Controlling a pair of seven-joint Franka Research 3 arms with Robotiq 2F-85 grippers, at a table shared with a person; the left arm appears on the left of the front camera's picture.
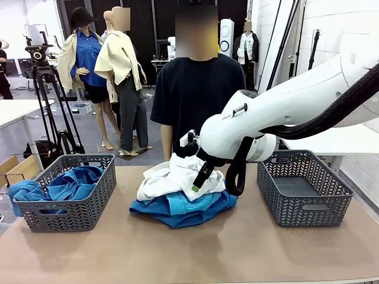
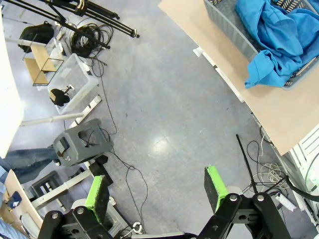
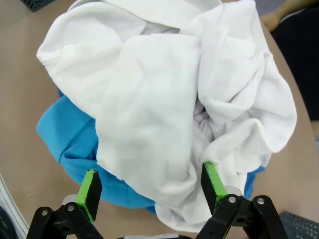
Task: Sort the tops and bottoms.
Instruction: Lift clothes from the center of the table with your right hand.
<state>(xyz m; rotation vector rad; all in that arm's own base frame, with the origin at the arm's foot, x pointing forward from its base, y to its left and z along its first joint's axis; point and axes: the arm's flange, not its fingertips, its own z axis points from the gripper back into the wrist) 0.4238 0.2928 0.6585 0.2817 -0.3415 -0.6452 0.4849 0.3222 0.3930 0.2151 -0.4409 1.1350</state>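
Note:
A crumpled white top point(image 1: 177, 176) point(image 3: 169, 94) lies on a turquoise garment point(image 1: 183, 208) point(image 3: 70, 144) in the middle of the table. My right gripper point(image 1: 200, 182) point(image 3: 152, 186) hangs open just above the white top's near edge, one green pad on each side of a fold. Turquoise tops point(image 1: 65, 184) point(image 2: 279, 35) fill the left grey basket point(image 1: 89, 207) point(image 2: 224, 25), one spilling over its rim. My left gripper point(image 2: 157, 191) is open with nothing between its fingers, off the table's side and pointing at the floor.
An empty grey basket point(image 1: 303, 188) stands at the table's right. A person in a dark shirt point(image 1: 192, 94) stands at the far edge behind the pile. Tripods, cables and boxes point(image 2: 75, 79) lie on the floor to the table's left.

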